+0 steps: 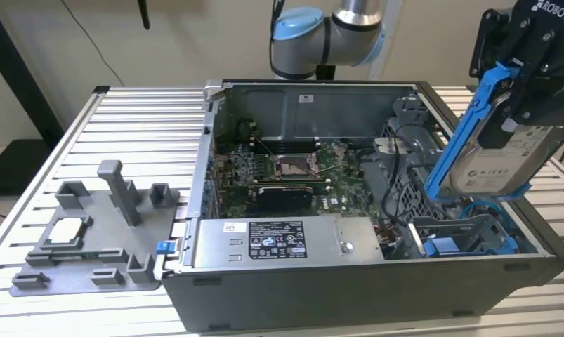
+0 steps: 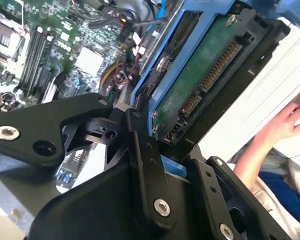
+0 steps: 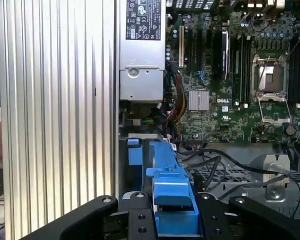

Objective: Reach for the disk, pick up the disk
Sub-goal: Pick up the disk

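- Claw (image 1: 525, 91): black, closed on the disk, raised above the open case at the exterior view's right. Its fingers (image 2: 145, 165) clamp the blue bracket in the second wrist view.
- Disk (image 1: 502, 158): silver-grey drive with a white label in a blue bracket, hanging tilted from the claw, clear of the case. Its green circuit side and connector (image 2: 200, 85) show in the second wrist view; the bracket's blue edge (image 3: 172, 200) sits between the claw's links in the first wrist view.
- Case (image 1: 357, 281): grey, open-topped, directly beneath the claw, on the table (image 1: 122, 112).
- Motherboard (image 1: 291, 168): green, inside the case, below and off to one side of the claw.
- Power supply (image 1: 282, 242): silver box with a label, along the case's near wall.
- Blue bay (image 1: 460, 242): inside the case, just under the hanging disk.
- Grey fixture (image 1: 94, 232): on the table, well apart from the claw.
- Hand (image 2: 290, 120): a person's, beyond the disk in the second wrist view.
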`<state>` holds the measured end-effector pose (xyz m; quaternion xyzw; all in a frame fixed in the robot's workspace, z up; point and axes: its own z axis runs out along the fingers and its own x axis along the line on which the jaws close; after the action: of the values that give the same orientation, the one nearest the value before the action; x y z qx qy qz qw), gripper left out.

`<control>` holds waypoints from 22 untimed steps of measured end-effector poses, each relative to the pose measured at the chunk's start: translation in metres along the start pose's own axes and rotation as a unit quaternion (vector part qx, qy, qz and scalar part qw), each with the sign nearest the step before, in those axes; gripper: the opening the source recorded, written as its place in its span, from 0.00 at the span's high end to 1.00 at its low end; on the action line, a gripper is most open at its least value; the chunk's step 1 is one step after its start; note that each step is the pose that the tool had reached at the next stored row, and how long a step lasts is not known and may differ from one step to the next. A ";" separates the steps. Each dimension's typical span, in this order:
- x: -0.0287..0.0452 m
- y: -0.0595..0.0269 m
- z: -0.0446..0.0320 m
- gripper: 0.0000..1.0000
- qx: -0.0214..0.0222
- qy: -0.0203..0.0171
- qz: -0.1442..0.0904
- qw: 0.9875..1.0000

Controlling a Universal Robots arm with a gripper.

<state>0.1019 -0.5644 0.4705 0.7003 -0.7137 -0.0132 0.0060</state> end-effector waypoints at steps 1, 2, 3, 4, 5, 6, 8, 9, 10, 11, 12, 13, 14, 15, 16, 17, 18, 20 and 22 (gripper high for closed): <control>0.0022 -0.0005 0.0010 1.00 0.000 0.000 0.000 1.000; 0.0043 -0.0010 0.0021 1.00 0.000 0.000 0.000 1.000; 0.0063 -0.0014 0.0031 1.00 0.000 0.000 0.000 1.000; 0.0081 -0.0017 0.0040 1.00 0.000 0.000 0.000 1.000; 0.0095 -0.0020 0.0049 1.00 0.000 0.000 0.000 1.000; 0.0107 -0.0022 0.0058 1.00 0.000 0.000 0.000 1.000; 0.0122 -0.0026 0.0073 1.00 0.000 0.000 0.000 1.000; 0.0129 -0.0028 0.0080 1.00 0.000 0.000 0.000 1.000; 0.0133 -0.0028 0.0084 1.00 0.000 0.000 0.000 1.000; 0.0134 -0.0028 0.0085 1.00 0.000 0.000 0.000 1.000; 0.0134 -0.0028 0.0085 1.00 0.000 0.000 0.000 1.000; 0.0134 -0.0029 0.0085 1.00 0.000 0.000 0.000 1.000; 0.0134 -0.0029 0.0085 1.00 0.000 0.000 0.000 1.000; 0.0135 -0.0029 0.0086 1.00 0.000 0.000 0.000 1.000; 0.0135 -0.0029 0.0086 1.00 0.000 0.000 0.000 1.000; 0.0135 -0.0029 0.0087 1.00 0.000 0.000 0.000 1.000; 0.0139 -0.0029 0.0092 1.00 0.000 0.000 0.000 1.000; 0.0155 -0.0030 0.0113 1.00 0.000 0.000 0.000 1.000; 0.0170 -0.0032 0.0149 1.00 0.000 0.000 0.000 1.000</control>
<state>0.1043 -0.5813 0.4553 0.7003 -0.7137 -0.0133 0.0059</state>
